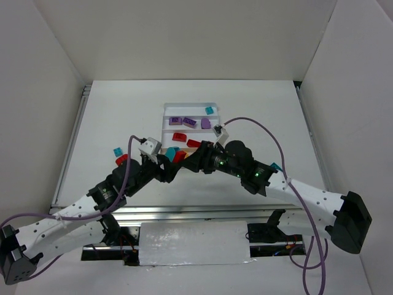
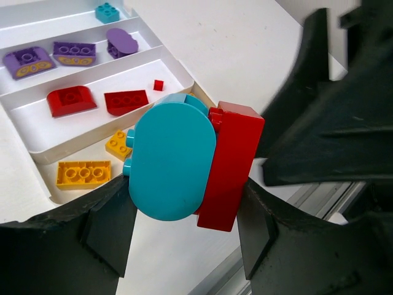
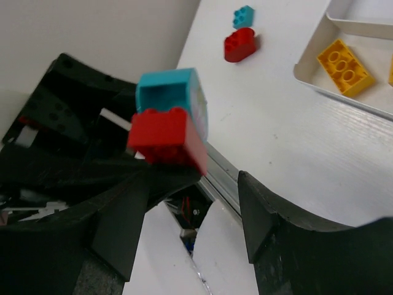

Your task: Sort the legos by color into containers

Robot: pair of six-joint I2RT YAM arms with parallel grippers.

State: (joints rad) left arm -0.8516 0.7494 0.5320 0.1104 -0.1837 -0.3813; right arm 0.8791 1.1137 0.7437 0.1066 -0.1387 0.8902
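My left gripper is shut on a teal lego stuck to a red lego, held above the table by the tray's near corner. The pair also shows in the right wrist view. My right gripper faces it, open and empty, its jaws just beside the red lego. The white tray holds a teal lego, three purple legos, red legos and yellow legos, one colour per compartment.
A loose teal lego and a loose red lego lie on the table left of the tray. Another teal piece shows beside my right arm. White walls close in the table.
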